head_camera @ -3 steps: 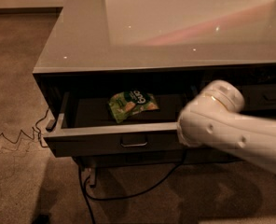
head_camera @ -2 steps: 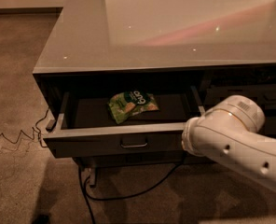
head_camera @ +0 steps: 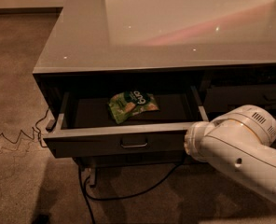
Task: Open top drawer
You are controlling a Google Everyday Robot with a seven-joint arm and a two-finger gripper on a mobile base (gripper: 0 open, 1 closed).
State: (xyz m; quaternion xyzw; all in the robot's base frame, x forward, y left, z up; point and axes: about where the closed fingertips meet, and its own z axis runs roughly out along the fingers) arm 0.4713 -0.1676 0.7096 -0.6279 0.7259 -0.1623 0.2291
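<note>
At the right end of the wide dark grey top drawer [head_camera: 124, 144], seemingly open enough, sits the gripper [head_camera: 191, 143], its state I cannot tell; next, letting go and backing clear.

1. Bench [head_camera: 175, 27] top: smooth, glossy grey, catching light specks.
2. Top drawer [head_camera: 91, 146]: matt dark grey front; small metal pull [head_camera: 134, 144].
3. Snack bag [head_camera: 132, 105]: shiny, crinkled green plastic.
4. Arm [head_camera: 240, 157], 4 o'clock: smooth white plastic shell, hiding the hand.
5. Floor [head_camera: 17, 78]: rough, speckled, matt.
</note>
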